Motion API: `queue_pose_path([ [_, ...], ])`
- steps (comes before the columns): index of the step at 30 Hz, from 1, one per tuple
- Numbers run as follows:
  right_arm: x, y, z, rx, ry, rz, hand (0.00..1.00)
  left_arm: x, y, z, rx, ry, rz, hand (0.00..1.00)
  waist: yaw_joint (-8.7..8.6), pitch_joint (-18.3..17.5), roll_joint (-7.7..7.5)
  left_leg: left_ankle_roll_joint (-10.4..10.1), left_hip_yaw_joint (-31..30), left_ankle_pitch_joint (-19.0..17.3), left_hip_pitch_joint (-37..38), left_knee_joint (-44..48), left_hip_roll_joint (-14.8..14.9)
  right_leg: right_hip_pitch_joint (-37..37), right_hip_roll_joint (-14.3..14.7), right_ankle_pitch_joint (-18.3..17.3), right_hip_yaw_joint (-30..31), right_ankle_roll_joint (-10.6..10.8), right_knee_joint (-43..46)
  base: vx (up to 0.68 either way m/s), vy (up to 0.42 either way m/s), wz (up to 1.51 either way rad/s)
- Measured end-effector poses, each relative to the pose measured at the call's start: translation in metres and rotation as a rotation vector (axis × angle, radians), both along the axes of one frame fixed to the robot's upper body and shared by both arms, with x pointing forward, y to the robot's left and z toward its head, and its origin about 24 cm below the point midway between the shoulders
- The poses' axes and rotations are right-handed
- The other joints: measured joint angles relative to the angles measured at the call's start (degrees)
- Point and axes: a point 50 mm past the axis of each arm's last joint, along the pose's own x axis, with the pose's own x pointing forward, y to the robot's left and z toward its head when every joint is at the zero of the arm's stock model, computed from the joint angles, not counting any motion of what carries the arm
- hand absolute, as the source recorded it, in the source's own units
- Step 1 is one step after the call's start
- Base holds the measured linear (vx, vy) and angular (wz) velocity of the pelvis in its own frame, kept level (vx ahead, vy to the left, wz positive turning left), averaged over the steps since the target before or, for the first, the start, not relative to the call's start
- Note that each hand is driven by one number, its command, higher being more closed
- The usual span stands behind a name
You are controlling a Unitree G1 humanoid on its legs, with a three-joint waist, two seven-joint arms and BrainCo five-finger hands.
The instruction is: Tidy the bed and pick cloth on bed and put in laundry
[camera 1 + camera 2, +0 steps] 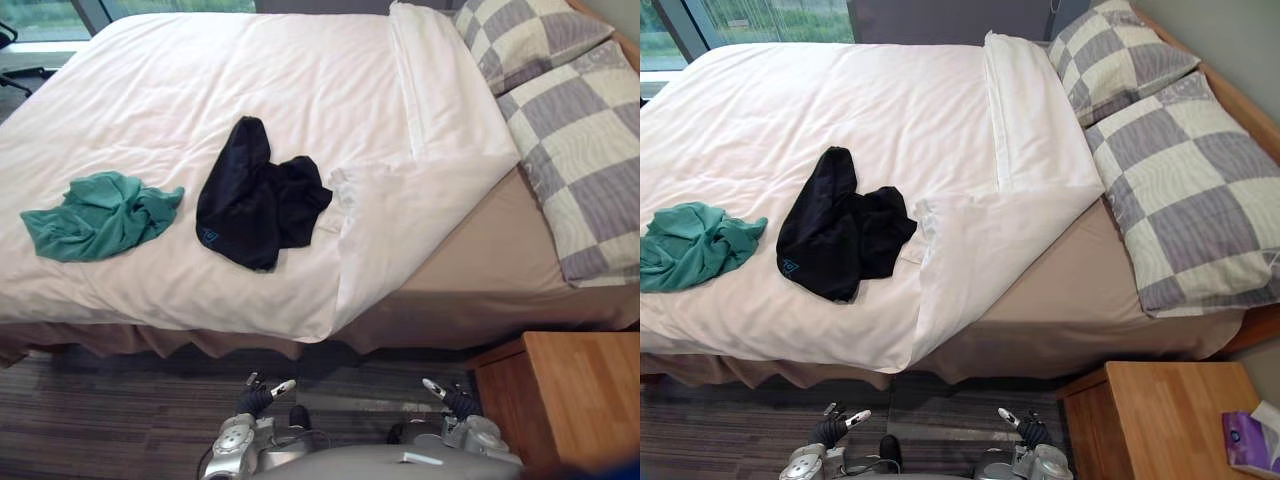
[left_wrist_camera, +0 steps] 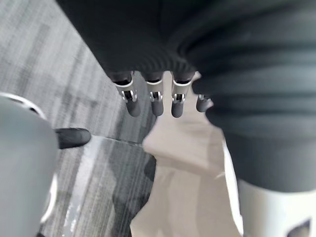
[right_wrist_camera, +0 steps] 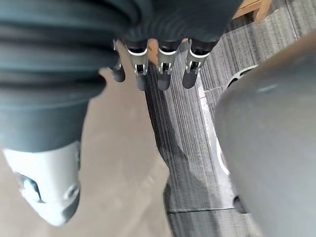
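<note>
Black cloth (image 1: pixel 255 195), bearing a small unreadable blue mark, lies mid-bed (image 1: pixel 200 80); green cloth (image 1: pixel 95 215) lies left. Left hand (image 1: pixel 262 395) and right hand (image 1: pixel 450 397) hang near, fingers straight, empty.

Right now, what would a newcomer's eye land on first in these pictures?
The black garment crumpled in the middle of the white duvet, with a teal cloth bunched apart from it toward the robot's left. Next, the duvet's corner folded back, baring the tan sheet beside the checked pillows. The left hand and right hand hang open near the floor.
</note>
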Motion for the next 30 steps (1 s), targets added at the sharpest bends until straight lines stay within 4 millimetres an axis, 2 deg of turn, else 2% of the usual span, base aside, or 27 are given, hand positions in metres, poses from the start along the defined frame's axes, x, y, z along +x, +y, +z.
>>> queue_pose_path([
  [5,-0.008,-0.004,-0.001,0.001,0.001,-0.198,0.0,-0.004,0.004,-0.001,0.015,0.011,0.0,0.0,-0.46,-0.54,-0.48,-0.86,4.45,-0.61,1.9,-0.05,0.33,1.28,0.6,1.91,1.76,-0.2,-1.8,0.01,0.054,-0.3],
  [8,-0.014,-0.011,0.0,-0.053,0.0,-0.267,0.0,-0.005,0.002,-0.002,0.01,0.019,0.006,0.0,-0.39,-0.92,0.0,-0.99,5.17,-1.32,2.35,-0.09,1.14,1.62,1.36,2.11,2.36,-0.5,-1.78,-0.07,0.005,-0.09],
  [11,-0.01,-0.034,0.009,-0.136,-0.061,-0.354,0.0,-0.009,0.005,-0.002,0.005,0.027,0.033,0.0,-0.44,-1.35,0.59,-0.74,5.58,-2.19,2.36,-0.09,1.54,1.59,1.56,2.2,2.22,-0.68,-1.79,-0.1,-0.001,-0.03],
  [13,0.008,-0.07,0.031,-0.241,-0.205,-0.4,0.0,-0.008,0.007,0.0,0.006,0.008,0.029,0.0,-0.09,-1.34,0.3,-0.69,5.88,-2.15,2.15,-0.07,1.02,1.55,1.01,1.35,1.79,-0.71,-2.27,-0.11,0.016,0.04],
  [14,0.014,-0.082,0.039,-0.27,-0.25,-0.41,0.0,-0.008,0.007,0.0,0.006,0.005,0.029,0.0,0.02,-1.33,0.26,-0.54,5.88,-2.03,2.06,-0.08,0.9,1.45,0.9,0.91,1.64,-0.36,-2.46,-0.1,0.019,0.14],
  [16,0.035,-0.123,0.078,-0.383,-0.439,-0.397,0.0,-0.012,0.011,0.002,0.011,-0.006,0.036,0.0,0.44,-2.3,-0.55,0.23,5.85,-1.45,1.03,-0.06,0.47,0.76,0.34,0.43,1.29,0.34,-2.59,-0.06,0.041,0.2],
  [17,0.041,-0.131,0.09,-0.409,-0.49,-0.379,0.0,-0.014,0.012,0.002,0.014,-0.006,0.036,0.0,0.68,-2.42,-0.74,0.3,5.81,-1.4,0.78,-0.05,0.35,0.65,0.25,0.35,1.31,0.42,-2.68,0.0,0.064,0.16],
  [18,0.052,-0.143,0.112,-0.46,-0.58,-0.346,0.0,-0.014,0.016,0.005,0.019,-0.016,0.03,0.0,1.13,-2.7,-1.25,0.39,5.63,-1.39,0.2,-0.05,-0.03,0.41,0.0,0.45,1.31,0.61,-2.98,0.03,0.053,0.11],
  [19,0.058,-0.147,0.122,-0.484,-0.617,-0.319,0.0,-0.015,0.019,0.005,0.019,-0.014,0.029,0.0,1.18,-2.81,-1.44,0.43,5.56,-1.42,0.06,-0.05,-0.16,0.41,-0.14,0.48,1.29,0.68,-3.16,0.05,0.067,0.12],
  [21,0.084,-0.149,0.152,-0.549,-0.728,-0.214,0.0,-0.028,0.034,0.006,0.045,0.013,0.033,0.0,1.2,-3.15,-2.17,0.89,4.51,-1.59,-0.04,-0.05,-1.2,0.47,-0.91,0.79,1.53,1.44,-3.26,0.08,0.073,0.04],
  [23,0.099,-0.15,0.163,-0.576,-0.748,-0.168,0.0,-0.044,0.041,0.003,0.057,0.064,0.036,0.0,1.11,-3.81,-3.1,2.09,3.51,-1.32,-0.79,-0.03,-2.25,0.49,-1.53,1.29,1.26,1.5,-3.06,0.17,0.076,0.21],
  [25,0.111,-0.153,0.173,-0.609,-0.749,-0.126,0.0,-0.059,0.046,0.0,0.066,0.115,0.043,0.0,1.07,-3.9,-3.32,2.66,1.6,-1.54,-1.89,0.02,-3.05,0.37,-2.13,2.42,1.35,1.84,-3.06,0.18,0.102,0.51],
  [27,0.133,-0.151,0.192,-0.66,-0.773,-0.048,0.0,-0.075,0.044,-0.003,0.062,0.154,0.05,0.0,1.19,-3.32,-2.34,2.97,-0.31,-1.59,-2.36,0.2,-3.2,0.4,-2.07,3.93,1.33,0.82,-2.95,0.17,0.135,0.52],
  [30,0.163,-0.145,0.222,-0.715,-0.841,0.034,0.0,-0.082,0.046,-0.002,0.073,0.166,0.051,0.0,1.84,-2.18,-0.52,3.41,-2.72,-1.3,-3.55,0.36,-3.15,0.06,-1.84,5.22,1.3,-0.44,-2.35,0.09,0.067,0.47],
])
